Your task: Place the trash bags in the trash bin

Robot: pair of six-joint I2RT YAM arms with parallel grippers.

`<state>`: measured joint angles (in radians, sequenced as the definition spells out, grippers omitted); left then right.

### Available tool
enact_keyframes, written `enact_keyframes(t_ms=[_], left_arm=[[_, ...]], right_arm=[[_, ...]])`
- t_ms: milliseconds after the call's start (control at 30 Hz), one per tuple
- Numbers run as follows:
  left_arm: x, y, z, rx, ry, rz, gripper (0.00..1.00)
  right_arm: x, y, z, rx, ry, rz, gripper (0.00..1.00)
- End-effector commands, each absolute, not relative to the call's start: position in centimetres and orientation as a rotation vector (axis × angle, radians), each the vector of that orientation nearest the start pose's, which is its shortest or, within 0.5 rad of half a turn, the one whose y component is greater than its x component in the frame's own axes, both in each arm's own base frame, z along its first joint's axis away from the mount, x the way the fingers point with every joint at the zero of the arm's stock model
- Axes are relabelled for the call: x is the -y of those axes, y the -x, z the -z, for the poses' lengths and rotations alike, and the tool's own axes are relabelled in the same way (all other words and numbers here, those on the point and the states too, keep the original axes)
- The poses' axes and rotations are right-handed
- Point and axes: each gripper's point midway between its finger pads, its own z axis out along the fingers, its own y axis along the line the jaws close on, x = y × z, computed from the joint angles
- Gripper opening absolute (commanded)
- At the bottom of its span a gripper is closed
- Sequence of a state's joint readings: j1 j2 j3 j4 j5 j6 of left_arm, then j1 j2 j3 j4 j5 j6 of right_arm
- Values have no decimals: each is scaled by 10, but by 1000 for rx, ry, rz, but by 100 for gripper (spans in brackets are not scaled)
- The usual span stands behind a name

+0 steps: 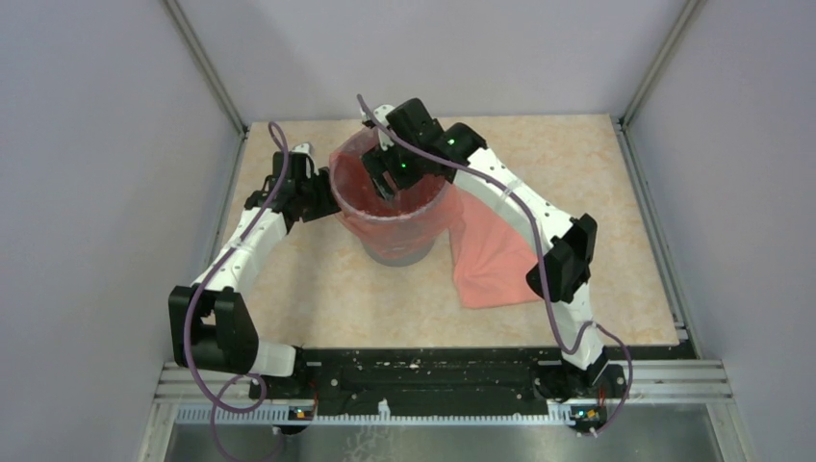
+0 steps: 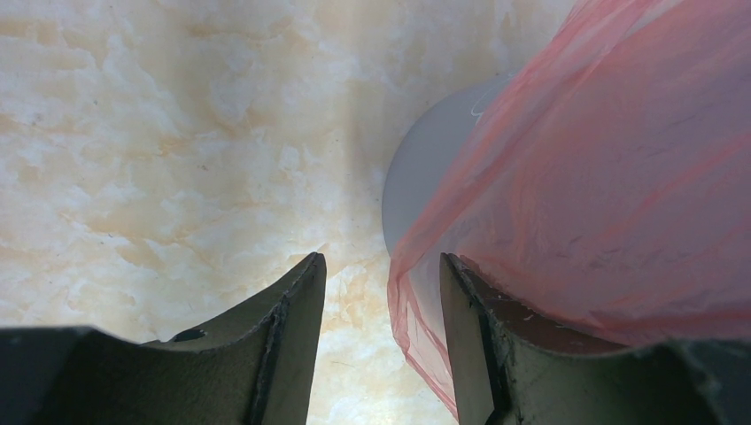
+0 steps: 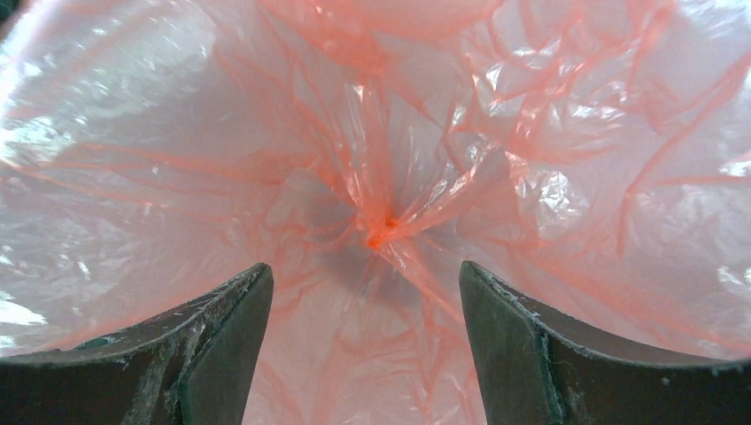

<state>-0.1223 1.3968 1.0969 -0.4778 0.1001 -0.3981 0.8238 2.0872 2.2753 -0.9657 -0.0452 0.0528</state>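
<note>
The grey trash bin (image 1: pixel 396 248) stands mid-table, lined with a salmon-pink trash bag (image 1: pixel 409 219) folded over its rim. A second pink bag (image 1: pixel 491 260) lies flat on the table to the bin's right. My right gripper (image 1: pixel 388 176) reaches down inside the bin; it is open over the bag's gathered bottom (image 3: pixel 376 235), holding nothing. My left gripper (image 1: pixel 322 197) is open beside the bin's left wall; the bag's hanging edge (image 2: pixel 416 319) lies between its fingers, against the right finger (image 2: pixel 465 336). The bare bin wall (image 2: pixel 425 168) shows beneath the film.
The marble-patterned tabletop (image 1: pixel 318 289) is bounded by grey enclosure walls with metal posts (image 1: pixel 207 67). A black rail (image 1: pixel 423 375) runs along the near edge between the arm bases.
</note>
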Motion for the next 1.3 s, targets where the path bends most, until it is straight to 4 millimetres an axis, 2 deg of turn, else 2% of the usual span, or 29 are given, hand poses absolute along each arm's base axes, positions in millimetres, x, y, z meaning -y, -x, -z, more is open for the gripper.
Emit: enact_keyframes(t_ms=[0, 133, 367, 467, 633, 733, 767, 900, 1000, 1100, 1267], left_arm=[[82, -377, -182, -2276, 269, 403, 57], [82, -377, -186, -2263, 269, 404, 58], [79, -375, -207, -2204, 271, 396, 60], [76, -372, -212, -2190, 284, 388, 61], [64, -366, -209, -2186, 331, 318, 59], [53, -367, -207, -2172, 357, 256, 54], [51, -367, -207, -2168, 363, 247, 52], [45, -372, -203, -2167, 381, 229, 45], [42, -375, -198, -2177, 400, 223, 42], [45, -377, -196, -2170, 400, 248, 40], [47, -386, -182, -2187, 411, 256, 36]], right_arm=[[-395, -349, -328, -2032, 819, -554, 77], [-389, -347, -360, -1972, 767, -569, 77], [-358, -339, -397, -1892, 652, -534, 78], [-345, -336, -404, -1870, 602, -519, 79], [-318, -333, -410, -1849, 497, -502, 79], [-291, -337, -406, -1858, 396, -492, 77], [-281, -339, -396, -1878, 365, -488, 75], [-230, -346, -381, -1885, 199, -489, 70], [-202, -346, -366, -1890, 106, -506, 66], [-193, -349, -340, -1923, 59, -517, 62], [-203, -360, -300, -1970, 28, -552, 56]])
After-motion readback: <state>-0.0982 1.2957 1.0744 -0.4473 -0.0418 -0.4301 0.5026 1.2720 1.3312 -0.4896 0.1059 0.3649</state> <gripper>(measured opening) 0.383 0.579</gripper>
